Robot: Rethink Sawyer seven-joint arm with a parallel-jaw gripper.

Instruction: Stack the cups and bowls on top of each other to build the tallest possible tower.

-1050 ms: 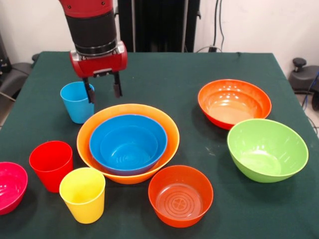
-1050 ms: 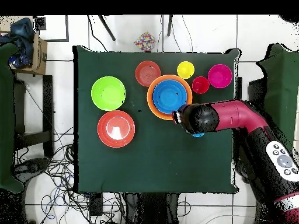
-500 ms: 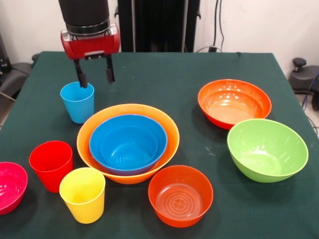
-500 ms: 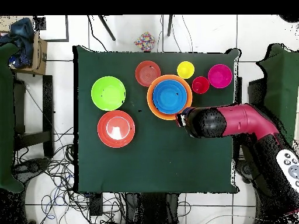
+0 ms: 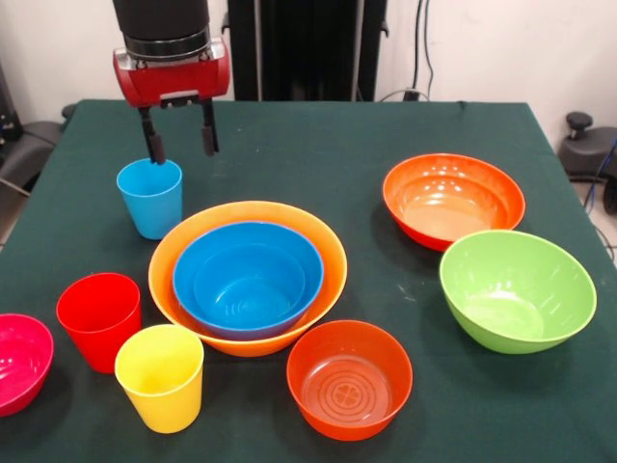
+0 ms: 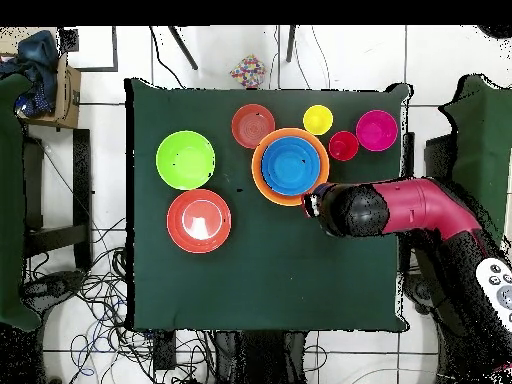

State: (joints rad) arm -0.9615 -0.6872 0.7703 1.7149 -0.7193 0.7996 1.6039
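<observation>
My gripper (image 5: 180,148) hangs open and empty just above and behind the light blue cup (image 5: 150,198), which stands upright at the table's left. The tower is the large pale orange bowl (image 5: 334,258) with the blue bowl (image 5: 248,278) nested inside it. The red cup (image 5: 98,319) and yellow cup (image 5: 160,377) stand upright at the front left. From overhead my arm (image 6: 385,208) covers the light blue cup and the gripper, beside the blue bowl (image 6: 290,165).
A magenta bowl (image 5: 19,361) sits at the left edge. A small red-orange bowl (image 5: 349,379) lies in front of the tower. A larger red-orange bowl (image 5: 453,198) and a lime green bowl (image 5: 516,289) sit on the right. Dark green cloth covers the table (image 5: 318,135).
The gripper has risen from the light blue cup's rim and drawn back and left, staying open. The cups and bowls have not moved.
</observation>
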